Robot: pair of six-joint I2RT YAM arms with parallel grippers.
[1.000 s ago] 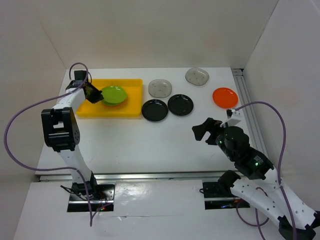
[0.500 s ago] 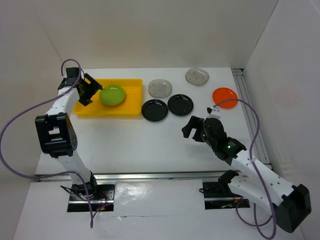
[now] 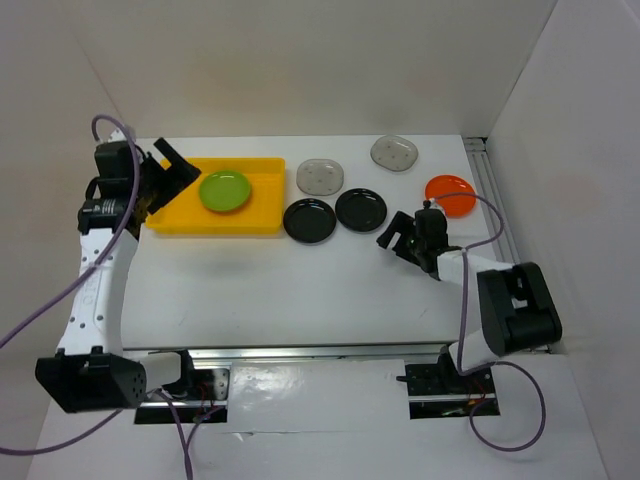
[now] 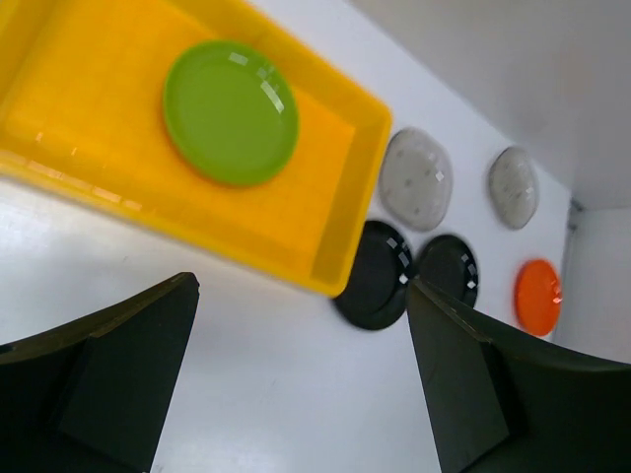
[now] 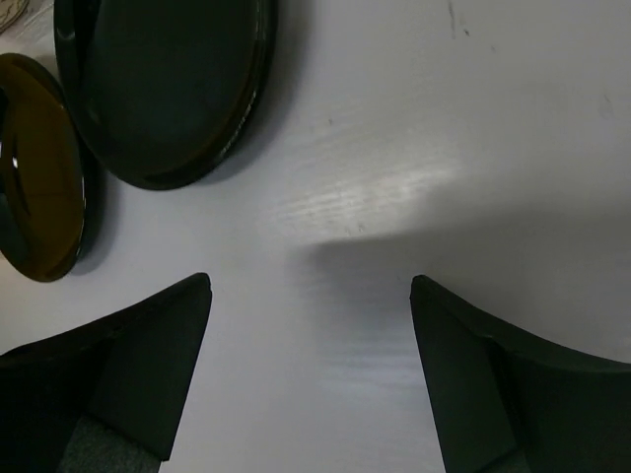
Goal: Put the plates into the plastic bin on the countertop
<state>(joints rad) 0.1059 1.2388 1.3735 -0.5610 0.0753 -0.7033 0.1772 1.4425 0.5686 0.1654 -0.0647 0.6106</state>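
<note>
The yellow plastic bin (image 3: pixel 262 196) (image 4: pixel 347 232) sits at the back left of the white countertop (image 3: pixel 300 290), with one lime green plate (image 3: pixel 225 191) (image 4: pixel 231 111) lying flat in it. My left gripper (image 3: pixel 170 181) (image 4: pixel 303 286) hangs open and empty over the bin's left end, apart from the plate. On the countertop right of the bin lie two black plates (image 3: pixel 309 220) (image 3: pixel 361 209) (image 5: pixel 163 84) (image 5: pixel 39 168), two grey dotted plates (image 3: pixel 320 176) (image 3: pixel 395 153) and an orange plate (image 3: pixel 450 193) (image 4: pixel 537 296). My right gripper (image 3: pixel 399 234) (image 5: pixel 309 281) is open and low over bare countertop, just right of the black plates.
White walls close in the back and both sides. A metal rail (image 3: pixel 492 200) runs along the right edge beside the orange plate. The right arm's cable (image 3: pixel 480 215) loops above that plate.
My left gripper opened, let go of the green plate in the bin and drew back to the left. My right arm swung forward and down toward the black plates.
</note>
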